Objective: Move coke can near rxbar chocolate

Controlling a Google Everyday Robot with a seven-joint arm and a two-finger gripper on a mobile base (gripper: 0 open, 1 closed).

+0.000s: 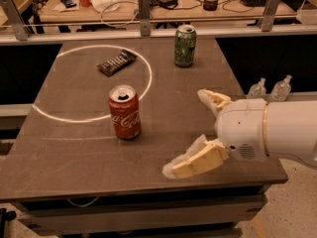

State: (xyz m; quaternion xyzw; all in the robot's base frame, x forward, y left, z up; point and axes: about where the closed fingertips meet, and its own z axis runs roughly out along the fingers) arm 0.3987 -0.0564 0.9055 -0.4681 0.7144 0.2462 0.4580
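The red coke can (125,112) stands upright near the middle of the dark table (64,152). The rxbar chocolate (117,62), a flat dark bar, lies behind it toward the far left, inside a white ring of light. My gripper (185,131) reaches in from the right over the table's front right part, well to the right of the can and apart from it. Its two pale fingers (193,160) are spread wide and hold nothing.
A green soda can (184,45) stands upright at the far right of the table. Beyond the table's back edge runs a metal rail (148,31) and a cluttered desk. Two small plastic bottles (270,88) stand off the table's right side.
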